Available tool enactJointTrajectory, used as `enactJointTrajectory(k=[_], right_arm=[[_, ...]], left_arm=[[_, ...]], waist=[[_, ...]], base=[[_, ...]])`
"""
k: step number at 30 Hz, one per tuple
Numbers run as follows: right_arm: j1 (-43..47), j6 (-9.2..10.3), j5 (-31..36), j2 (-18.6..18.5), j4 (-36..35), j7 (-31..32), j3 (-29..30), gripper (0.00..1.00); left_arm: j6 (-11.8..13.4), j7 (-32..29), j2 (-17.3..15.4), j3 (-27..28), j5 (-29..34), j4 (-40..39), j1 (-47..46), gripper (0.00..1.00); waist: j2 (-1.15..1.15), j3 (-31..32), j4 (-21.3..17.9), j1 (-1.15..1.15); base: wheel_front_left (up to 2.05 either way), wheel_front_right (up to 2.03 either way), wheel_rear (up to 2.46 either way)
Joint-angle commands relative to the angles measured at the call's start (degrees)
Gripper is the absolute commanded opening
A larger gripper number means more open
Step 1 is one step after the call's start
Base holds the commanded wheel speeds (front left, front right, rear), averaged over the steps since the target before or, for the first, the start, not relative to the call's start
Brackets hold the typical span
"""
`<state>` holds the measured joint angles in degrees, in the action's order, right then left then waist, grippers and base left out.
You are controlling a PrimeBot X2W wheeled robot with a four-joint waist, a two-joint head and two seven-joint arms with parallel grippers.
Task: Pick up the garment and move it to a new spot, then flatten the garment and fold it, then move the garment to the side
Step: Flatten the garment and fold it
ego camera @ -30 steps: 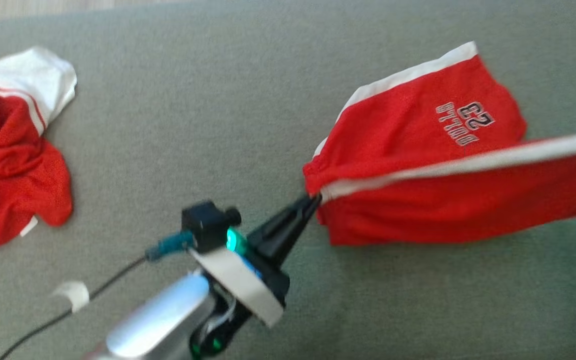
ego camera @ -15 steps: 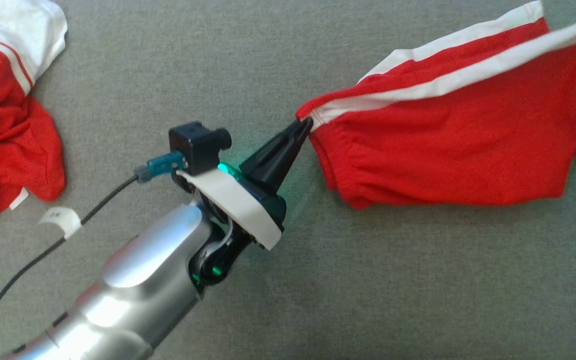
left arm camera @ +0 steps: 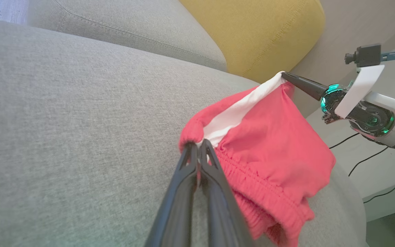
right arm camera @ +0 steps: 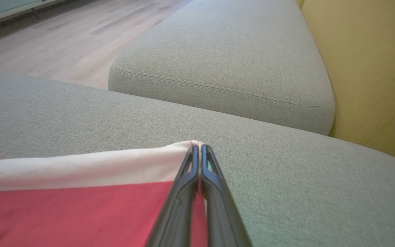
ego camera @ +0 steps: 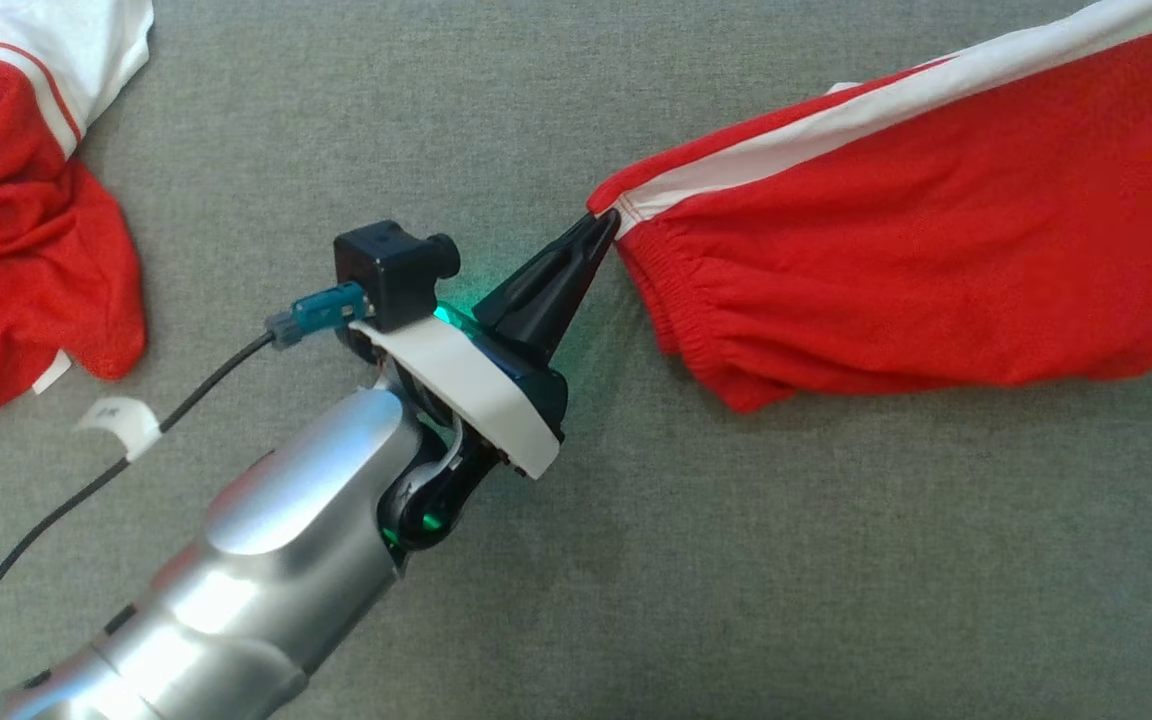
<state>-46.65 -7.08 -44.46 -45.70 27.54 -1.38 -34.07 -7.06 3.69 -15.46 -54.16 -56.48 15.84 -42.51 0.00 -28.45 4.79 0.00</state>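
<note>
Head view: my left gripper (ego camera: 606, 224) reaches in from the lower left on its silver forearm. Its two long dark fingers are pressed tight together on one corner of the red fabric shorts (ego camera: 916, 240), which have a white side stripe and a gathered elastic waistband. The pinch sits just where the stripe meets the waistband.

In the left wrist view my right gripper (left arm camera: 284, 74) shows at the upper right, its fingers likewise closed with no gap, clamped on the far end of that white stripe.

The shorts fill the right half of the head view, strung from the centre up to the upper right corner above the grey woven sofa cushion (ego camera: 736, 560). The red cloth hangs below the stripe. I cannot tell whether its lower edge touches the cushion.

I hold the two ends of one edge because that pulls the stripe into a straight line and lets the rest fall as a sheet rather than a bundle. I judge this suits laying it down flat.

A second crumpled red and white garment (ego camera: 26, 200) lies at the upper left, well apart, so there is bare cushion between to spread on. A mustard-yellow back cushion (left arm camera: 259, 31) stands at the top of the left wrist view.
</note>
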Motion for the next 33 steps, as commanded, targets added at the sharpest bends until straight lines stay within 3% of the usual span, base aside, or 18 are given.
enactJointTrajectory(k=[1, 2, 3, 9, 13, 19, 23, 29, 33], right_arm=[[-0.19, -0.41, -1.01, -1.16, -0.03, -0.94, -0.74, 0.44], [-0.59, -0.41, -1.63, -0.83, 0.37, -1.26, -1.6, 0.84], [-0.89, -0.41, -2.64, -0.46, 0.75, -1.55, -2.2, 1.0], [-0.88, -0.41, -5.54, -0.58, 1.29, -5.15, -5.45, 1.0], [2.81, -0.41, -7.42, -1.5, -0.57, -7.72, -6.83, 1.0], [12.26, -0.41, -9.99, -1.97, -2.69, -10.21, -6.92, 1.0], [17.65, -0.41, -11.59, -0.67, -1.02, -10.77, -4.65, 1.0], [19.06, -0.41, -12.63, 0.83, 4.61, -10.9, 0.96, 1.0], [16.85, -0.41, -12.19, 1.95, 12.92, -8.42, 5.27, 1.0]], left_arm=[[0.09, 0.65, -0.78, 1.47, 0.45, -1.19, -2.01, 0.49], [0.16, 0.7, -0.75, 1.39, 0.52, -1.02, -1.95, 0.87], [0.26, 0.77, -0.72, 1.35, 0.54, -0.87, -1.86, 1.0], [1.8, 2.86, -0.66, 1.11, 1.82, -0.11, -0.43, 1.0], [5.03, 7.22, -1.26, 1.24, 5.02, 0.04, 1.8, 1.0], [15.09, 11.16, -1.32, 4.09, 13.78, -2.92, 8.1, 1.0], [22.42, 11.28, 1.21, 10.4, 23.21, -9.86, 14.97, 1.0], [26.74, 11.3, 5.7, 15.76, 33.53, -16.7, 23.84, 1.0], [25.85, 11.3, 9.3, 17.94, 39.26, -18.86, 29.33, 1.0]], waist=[[0.0, 0.09, 0.0, 0.0], [0.0, 0.17, -0.01, 0.0], [0.0, 0.27, -0.08, 0.0], [0.0, 2.42, -0.55, 0.0], [0.0, 5.27, -1.07, 0.0], [0.0, 9.04, -1.27, 0.0], [0.0, 10.14, 0.07, 0.0], [0.0, 9.74, 3.31, 0.0], [0.0, 8.56, 7.05, 0.0]], base=[[0.0, 0.0, 0.0], [0.0, 0.0, 0.0], [0.0, 0.0, 0.0], [0.0, 0.0, 0.0], [0.0, 0.0, 0.0], [0.0, 0.0, 0.0], [0.0, 0.0, 0.0], [0.0, 0.0, 0.0], [0.0, 0.0, 0.0]])
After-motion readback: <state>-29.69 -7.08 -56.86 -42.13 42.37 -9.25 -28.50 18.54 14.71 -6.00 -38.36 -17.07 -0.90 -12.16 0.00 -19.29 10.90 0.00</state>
